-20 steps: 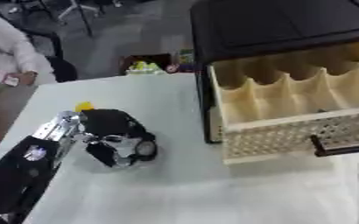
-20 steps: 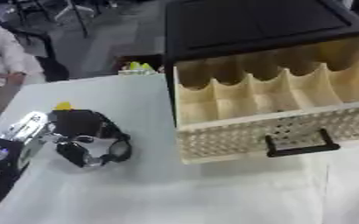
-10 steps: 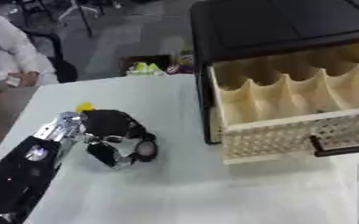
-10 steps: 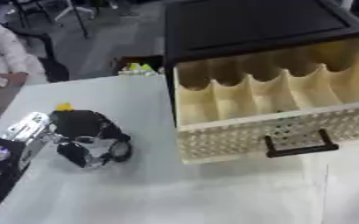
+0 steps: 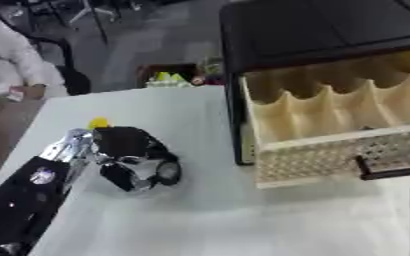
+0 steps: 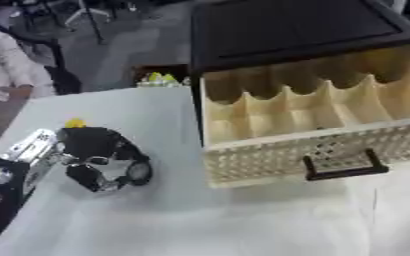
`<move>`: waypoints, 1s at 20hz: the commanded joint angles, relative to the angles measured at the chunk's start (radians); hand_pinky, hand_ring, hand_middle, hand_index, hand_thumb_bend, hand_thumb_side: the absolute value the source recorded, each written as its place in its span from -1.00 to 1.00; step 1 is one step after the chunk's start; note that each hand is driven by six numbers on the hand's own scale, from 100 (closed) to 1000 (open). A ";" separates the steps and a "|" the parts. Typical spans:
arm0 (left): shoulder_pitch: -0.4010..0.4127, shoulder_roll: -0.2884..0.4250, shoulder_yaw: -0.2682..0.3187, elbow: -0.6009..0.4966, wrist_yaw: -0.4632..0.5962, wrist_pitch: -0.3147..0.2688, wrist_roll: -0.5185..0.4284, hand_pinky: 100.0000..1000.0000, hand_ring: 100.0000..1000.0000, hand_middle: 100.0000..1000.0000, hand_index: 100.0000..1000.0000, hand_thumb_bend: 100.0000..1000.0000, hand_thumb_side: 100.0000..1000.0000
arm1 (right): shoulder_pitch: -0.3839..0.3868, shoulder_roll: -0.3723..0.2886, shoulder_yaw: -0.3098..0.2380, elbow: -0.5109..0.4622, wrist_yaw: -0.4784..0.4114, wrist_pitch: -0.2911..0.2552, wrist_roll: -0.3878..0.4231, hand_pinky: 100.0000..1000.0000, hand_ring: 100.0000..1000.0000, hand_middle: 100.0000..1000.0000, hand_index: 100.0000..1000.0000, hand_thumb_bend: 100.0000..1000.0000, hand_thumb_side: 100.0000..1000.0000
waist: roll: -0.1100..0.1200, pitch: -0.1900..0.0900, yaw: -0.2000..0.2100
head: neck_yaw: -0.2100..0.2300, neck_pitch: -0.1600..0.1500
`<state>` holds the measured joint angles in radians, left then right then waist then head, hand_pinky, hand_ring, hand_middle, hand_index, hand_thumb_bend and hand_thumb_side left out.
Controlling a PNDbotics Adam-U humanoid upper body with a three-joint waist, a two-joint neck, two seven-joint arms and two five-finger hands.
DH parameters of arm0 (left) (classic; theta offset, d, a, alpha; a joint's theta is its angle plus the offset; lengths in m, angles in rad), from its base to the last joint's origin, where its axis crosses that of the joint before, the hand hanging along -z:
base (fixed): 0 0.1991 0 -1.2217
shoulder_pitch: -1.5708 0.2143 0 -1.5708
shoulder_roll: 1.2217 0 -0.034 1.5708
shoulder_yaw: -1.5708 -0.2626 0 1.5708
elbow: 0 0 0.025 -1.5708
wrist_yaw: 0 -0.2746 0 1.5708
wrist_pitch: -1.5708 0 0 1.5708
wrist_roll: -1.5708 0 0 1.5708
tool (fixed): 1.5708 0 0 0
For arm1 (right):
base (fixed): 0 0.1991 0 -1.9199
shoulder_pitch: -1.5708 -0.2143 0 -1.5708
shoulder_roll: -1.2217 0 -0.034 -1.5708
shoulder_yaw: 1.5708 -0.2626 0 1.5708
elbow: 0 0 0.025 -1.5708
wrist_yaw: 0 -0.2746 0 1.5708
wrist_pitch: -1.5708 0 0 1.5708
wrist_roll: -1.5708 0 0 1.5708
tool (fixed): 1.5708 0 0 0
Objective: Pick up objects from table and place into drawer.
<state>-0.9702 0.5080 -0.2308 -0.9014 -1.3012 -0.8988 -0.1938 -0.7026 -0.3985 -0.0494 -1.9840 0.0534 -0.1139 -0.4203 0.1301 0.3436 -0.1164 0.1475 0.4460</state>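
One hand is at work in this moment: the left hand [image 5: 130,160] lies at the middle left of the frame, low on the white table [image 5: 208,220], with its fingers curled inward and down. Whether they close on something cannot be told, because the hand covers what is under it. Only a small yellow thing [image 5: 98,122] shows just beside the hand, at its upper left edge; it is probably the object to pick up, and it seems to rest on the table. The right hand shows in no view. At the right side of the frame the drawer [image 6: 309,117] stands pulled out of a black cabinet [image 6: 287,30], with its cream compartments open to above and a dark handle [image 6: 341,167] on its perforated front. To do the grasp well, the hand should probably close fully around the yellow thing before it lifts, then rise straight up. After this it must travel to the right and pass above the drawer's near left wall, not against it, before it lets go over one compartment.
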 commanded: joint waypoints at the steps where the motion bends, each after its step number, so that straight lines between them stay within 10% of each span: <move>1: -0.002 -0.002 -0.020 0.009 0.008 -0.008 -0.029 0.36 0.62 0.66 1.00 -1.00 1.00 | -0.008 -0.008 -0.008 -0.016 -0.003 0.000 -0.004 -0.68 -0.19 -0.23 0.21 0.71 0.97 | -0.008 -0.022 -0.002 | 0.003 -0.008; 20: -0.013 -0.011 -0.027 -0.031 0.199 -0.008 -0.185 0.36 0.67 0.72 1.00 -1.00 1.00 | 0.001 0.002 -0.010 -0.016 -0.004 0.003 -0.008 -0.65 -0.18 -0.22 0.20 0.71 0.97 | -0.004 -0.044 -0.002 | -0.002 0.007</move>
<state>-0.9683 0.4770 -0.2617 -0.9112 -1.1210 -0.8235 -0.2837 -0.6931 -0.3893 -0.0549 -1.9840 0.0534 -0.1117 -0.4262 0.1325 0.3259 -0.1204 0.1470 0.4482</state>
